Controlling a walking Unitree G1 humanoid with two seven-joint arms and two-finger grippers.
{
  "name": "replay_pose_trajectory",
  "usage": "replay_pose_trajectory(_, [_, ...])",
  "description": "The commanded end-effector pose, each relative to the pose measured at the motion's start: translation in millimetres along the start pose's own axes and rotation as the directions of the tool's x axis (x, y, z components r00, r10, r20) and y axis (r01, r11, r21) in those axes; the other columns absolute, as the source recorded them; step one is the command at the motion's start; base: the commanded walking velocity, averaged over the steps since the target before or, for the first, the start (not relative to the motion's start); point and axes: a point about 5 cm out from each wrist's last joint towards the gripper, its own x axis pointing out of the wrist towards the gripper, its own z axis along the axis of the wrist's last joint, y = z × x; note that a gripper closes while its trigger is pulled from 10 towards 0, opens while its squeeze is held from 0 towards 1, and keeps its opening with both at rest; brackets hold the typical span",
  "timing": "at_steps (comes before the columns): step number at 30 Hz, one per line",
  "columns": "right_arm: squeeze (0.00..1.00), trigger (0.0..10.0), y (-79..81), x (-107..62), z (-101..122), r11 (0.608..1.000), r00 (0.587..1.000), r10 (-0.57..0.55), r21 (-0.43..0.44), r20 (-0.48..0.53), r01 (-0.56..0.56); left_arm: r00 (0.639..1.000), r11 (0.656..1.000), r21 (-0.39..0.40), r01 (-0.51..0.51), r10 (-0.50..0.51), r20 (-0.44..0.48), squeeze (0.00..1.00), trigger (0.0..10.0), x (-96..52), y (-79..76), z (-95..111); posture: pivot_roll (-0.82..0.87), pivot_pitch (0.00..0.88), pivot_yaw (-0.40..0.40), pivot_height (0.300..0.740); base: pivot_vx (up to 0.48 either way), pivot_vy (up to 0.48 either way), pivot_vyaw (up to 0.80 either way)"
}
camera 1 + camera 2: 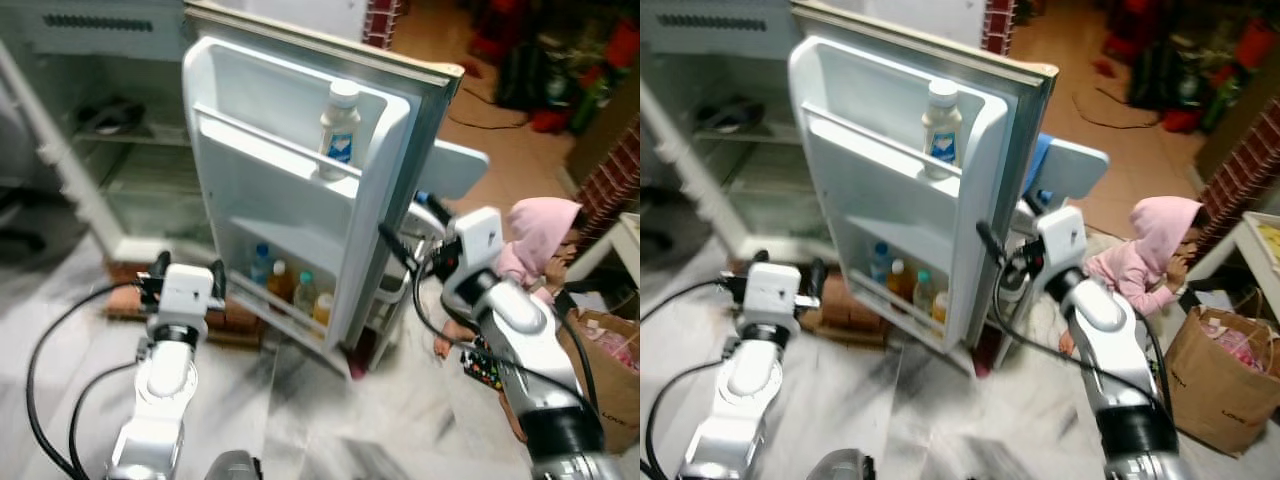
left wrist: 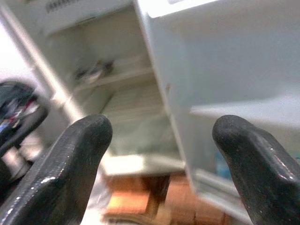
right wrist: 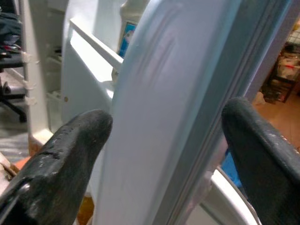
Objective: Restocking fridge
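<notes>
The white fridge door (image 1: 290,190) stands open, its inner side facing me. A white bottle with a blue label (image 1: 339,130) stands on the upper door shelf, and several small bottles (image 1: 290,288) fill the lower one. The fridge interior (image 1: 130,150) lies to the left, with a dark item (image 1: 110,115) on a shelf. My right gripper (image 1: 408,232) is open, one finger on each side of the door's outer edge (image 3: 187,93). My left gripper (image 1: 186,268) is open and empty, low in front of the door's hinge side.
A person in a pink hoodie (image 1: 538,238) crouches on the floor to the right of the door, close to my right arm. A brown paper bag (image 1: 1225,375) stands at the far right. Bricks (image 1: 235,322) support the fridge base. A light blue seat (image 1: 458,165) sits behind the door.
</notes>
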Motion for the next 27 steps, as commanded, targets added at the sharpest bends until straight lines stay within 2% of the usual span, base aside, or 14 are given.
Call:
replay_pose_trajectory(1, [0.00, 10.0, -2.7, 8.3, -1, 0.998, 0.998, -0.064, -0.002, -0.020, 0.064, 0.998, 0.998, 0.037, -0.052, 0.053, -0.023, 0.00, 10.0, 2.8, 6.3, -2, 0.12, 0.060, -0.054, 0.740, 0.000, 0.000, 0.00])
replay_pose_trajectory(4, [0.00, 10.0, -0.7, 14.5, 1, 0.997, 0.997, -0.076, 0.020, -0.012, 0.076, 0.995, 0.996, 0.046, -0.082, 0.084, -0.051, 0.00, 10.0, 3.0, 9.3, -6, 0.12, 0.063, -0.053, 0.740, 0.000, 0.000, 0.00])
replay_pose_trajectory(7, [0.00, 10.0, 7.2, 30.8, 6, 0.993, 0.995, -0.098, 0.059, 0.001, 0.098, 0.978, 0.987, 0.032, -0.158, 0.161, -0.132, 0.00, 10.0, 1.2, 17.9, -16, 0.13, 0.065, -0.053, 0.740, 0.000, 0.000, 0.00])
replay_pose_trajectory(11, [0.00, 10.0, 18.5, 53.0, 14, 0.983, 0.992, -0.124, 0.140, 0.019, 0.120, 0.972, 0.984, 0.020, -0.175, 0.176, -0.157, 0.00, 10.0, 1.1, 22.4, -19, 0.14, 0.067, -0.055, 0.740, 0.000, 0.000, 0.00])
replay_pose_trajectory(13, [0.00, 10.0, 31.5, 71.0, 20, 0.972, 0.990, -0.141, 0.191, 0.017, 0.135, 0.972, 0.985, 0.024, -0.173, 0.175, -0.156, 0.00, 10.0, 1.4, 22.3, -18, 0.15, 0.067, -0.057, 0.740, 0.000, 0.000, 0.00])
replay_pose_trajectory(15, [0.00, 10.0, 40.8, 80.9, 26, 0.967, 0.991, -0.132, 0.223, 0.020, 0.124, 0.972, 0.984, 0.026, -0.174, 0.176, -0.155, 0.00, 10.0, 1.5, 21.7, -17, 0.15, 0.067, -0.058, 0.740, 0.000, 0.000, 0.00])
replay_pose_trajectory(18, [0.00, 10.0, 59.9, 95.9, 36, 0.977, 0.997, -0.074, 0.204, 0.034, 0.065, 0.971, 0.983, 0.021, -0.184, 0.185, -0.150, 0.00, 10.0, 2.2, 20.5, -14, 0.17, 0.063, -0.070, 0.740, 0.000, 0.000, 0.00])
replay_pose_trajectory(20, [0.00, 10.0, 68.8, 99.9, 39, 0.985, 0.998, -0.039, 0.173, 0.050, 0.029, 0.970, 0.979, 0.009, -0.201, 0.201, -0.140, 0.00, 10.0, 1.5, 22.0, -11, 0.19, 0.063, -0.083, 0.740, 0.000, 0.000, 0.00])
replay_pose_trajectory(22, [0.00, 10.0, 69.6, 99.6, 36, 0.983, 0.998, -0.035, 0.181, 0.042, 0.027, 0.968, 0.977, 0.003, -0.211, 0.210, -0.138, 0.00, 10.0, 0.9, 24.1, -10, 0.20, 0.063, -0.089, 0.740, 0.000, 0.000, 0.00])
replay_pose_trajectory(27, [0.00, 10.0, 59.7, 83.8, 12, 0.982, 0.998, -0.070, 0.175, -0.010, 0.070, 0.969, 0.978, -0.009, -0.211, 0.207, -0.136, 0.00, 10.0, -4.6, 25.5, -11, 0.19, 0.065, -0.085, 0.740, 0.000, 0.000, 0.00])
